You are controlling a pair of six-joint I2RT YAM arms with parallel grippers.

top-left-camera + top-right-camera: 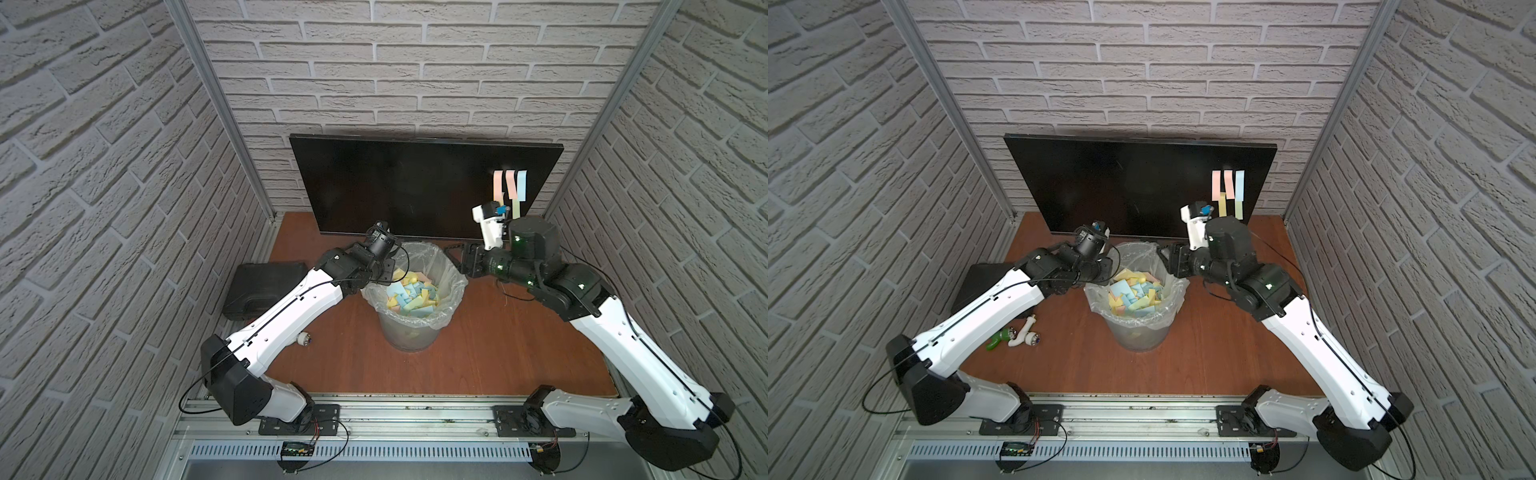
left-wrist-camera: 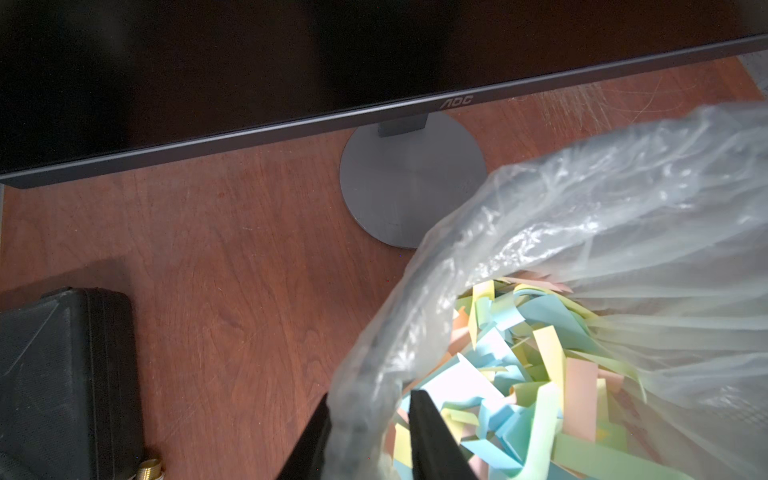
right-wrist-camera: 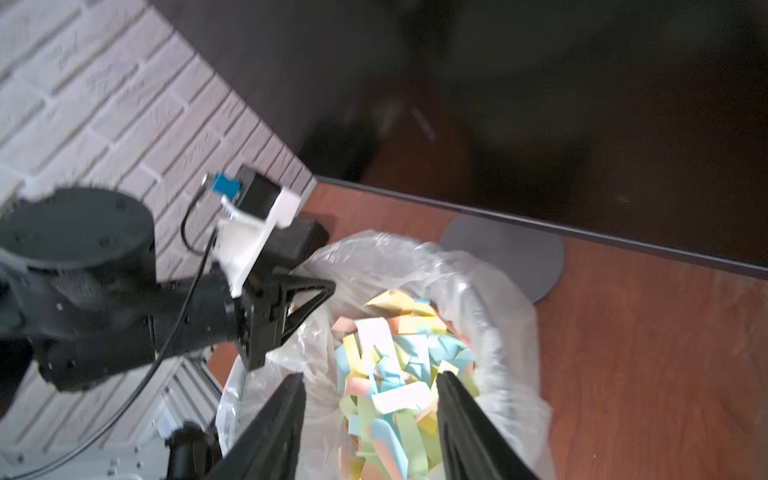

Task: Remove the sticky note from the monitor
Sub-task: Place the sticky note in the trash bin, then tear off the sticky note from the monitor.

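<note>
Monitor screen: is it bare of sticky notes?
No, pink, blue and yellow sticky notes hang on the monitor near one end.

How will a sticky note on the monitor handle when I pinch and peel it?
Probably floppy: the notes are thin paper strips, lower ends seemingly lifting off the monitor. Likely very light, like the curled scraps heaped in the bin.
</note>
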